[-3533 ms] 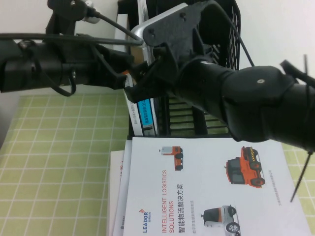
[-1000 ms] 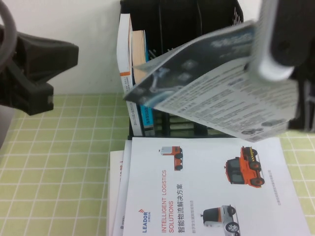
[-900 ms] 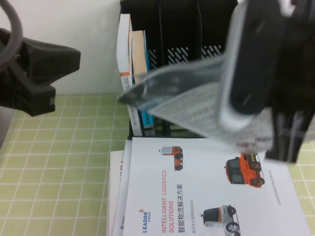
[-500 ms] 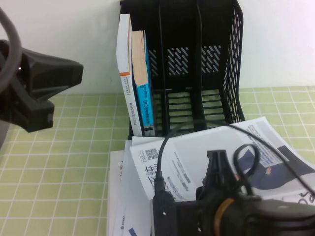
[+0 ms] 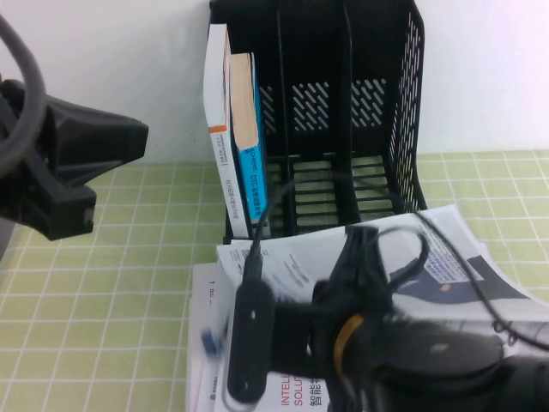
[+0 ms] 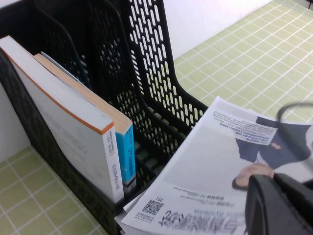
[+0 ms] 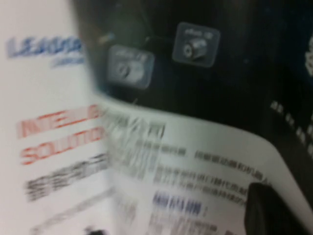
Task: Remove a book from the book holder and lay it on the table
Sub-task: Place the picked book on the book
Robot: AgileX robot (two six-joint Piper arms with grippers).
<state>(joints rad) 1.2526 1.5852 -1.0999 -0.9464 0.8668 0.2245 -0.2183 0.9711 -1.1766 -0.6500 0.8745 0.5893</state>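
We see the book (image 5: pixel 463 257) out of the book holder (image 5: pixel 343 103), lying at 6 o'clock from it atop the LEADOR brochure (image 7: pixel 44 112) on the table (image 5: pixel 111 257). The right gripper (image 7: pixel 161 122) stays clenched on its edge; that arm hides much. Two thick books (image 5: pixel 236 129) stand at 11 o'clock. The left gripper (image 5: pixel 77 163), at 9 o'clock: empty.

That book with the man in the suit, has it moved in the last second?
Yes. The book has dropped from in front of the black file rack onto the brochure pile on the table; the right gripper remains shut on it.
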